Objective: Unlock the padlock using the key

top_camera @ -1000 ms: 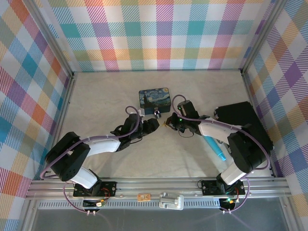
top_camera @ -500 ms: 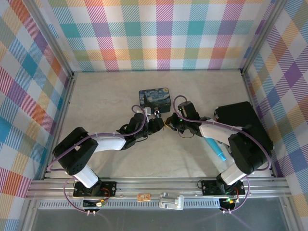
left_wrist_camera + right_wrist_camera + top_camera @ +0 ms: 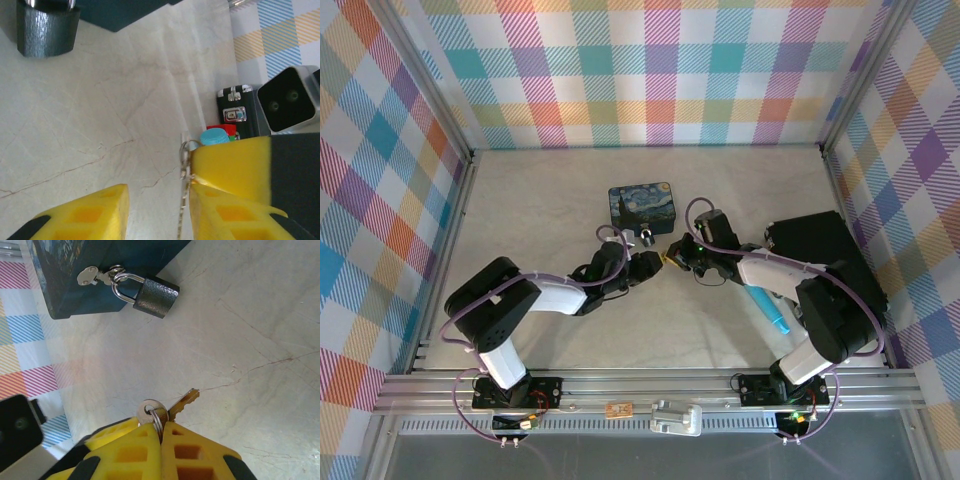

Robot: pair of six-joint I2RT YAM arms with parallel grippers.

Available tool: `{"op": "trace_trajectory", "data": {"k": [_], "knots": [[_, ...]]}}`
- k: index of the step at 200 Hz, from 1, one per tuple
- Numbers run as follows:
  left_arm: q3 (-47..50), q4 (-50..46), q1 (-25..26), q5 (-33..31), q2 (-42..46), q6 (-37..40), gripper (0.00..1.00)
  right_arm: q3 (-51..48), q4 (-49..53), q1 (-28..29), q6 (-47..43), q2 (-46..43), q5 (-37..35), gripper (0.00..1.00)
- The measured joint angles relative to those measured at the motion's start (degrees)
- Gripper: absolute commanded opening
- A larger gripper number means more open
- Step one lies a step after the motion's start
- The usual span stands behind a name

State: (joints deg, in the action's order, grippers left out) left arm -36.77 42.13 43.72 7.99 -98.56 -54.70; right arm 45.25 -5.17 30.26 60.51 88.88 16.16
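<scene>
The right gripper [image 3: 161,432] is clenched tight. The key ring [image 3: 149,412] goes into the seam between its yellow fingers, and the key [image 3: 183,400] sticks out just in front of the tips, slanted to one side. I cannot tell if the pads press the key itself or only the ring. If it is only the ring, the key can turn freely when its tip meets metal, and it would slide off instead of entering.

Well ahead of these fingers lies the padlock [image 3: 156,296], on the table [image 3: 260,315], with its shackle hooked through the hasp of the blue tin [image 3: 90,285]. Nothing holds its body, so a push from the key would probably swing it on the hasp or move the tin. The keyhole is not visible, so the aim has to be guessed. The blade does not point along the line to the padlock at present.

The left gripper [image 3: 156,192] has its jaws apart and grasps nothing. The padlock is far beyond its fingertips, up and to one side. The right gripper's finger and the ring are just beside its own finger, maybe touching. If the left gripper closes or moves forward here, it could catch the ring or knock the key out of line.
</scene>
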Motion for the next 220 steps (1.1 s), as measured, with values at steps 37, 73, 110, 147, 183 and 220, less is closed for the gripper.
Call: {"op": "trace_trajectory", "data": {"k": [37, 73, 110, 147, 183, 220], "knots": [[0.20, 4.28, 0.44, 1.09, -1.68, -0.17, 0.32, -0.11, -0.02, -0.59, 0.63, -0.02, 0.46, 0.00], [0.22, 5.90, 0.57, 2.08, -2.34, -0.20, 0.32, -0.11, -0.02, -0.59, 0.79, -0.02, 0.46, 0.00], [0.22, 7.67, 0.87, 3.10, -4.02, -0.90, 0.22, -0.15, 0.07, -0.59, 0.79, -0.13, 0.39, 0.00], [0.22, 9.42, 0.90, 4.31, -4.46, -1.22, 0.05, -0.33, 0.07, -0.63, 0.76, -0.13, 0.31, 0.00], [0.22, 9.29, 0.92, 4.61, -4.39, -1.09, 0.00, -0.37, 0.72, -0.68, 0.09, -0.68, -0.09, 0.00], [-1.03, 1.33, 0.83, 6.75, -0.61, 4.22, 0.00, -0.57, 1.64, -2.27, -5.07, -2.19, 4.09, 0.22]]}}
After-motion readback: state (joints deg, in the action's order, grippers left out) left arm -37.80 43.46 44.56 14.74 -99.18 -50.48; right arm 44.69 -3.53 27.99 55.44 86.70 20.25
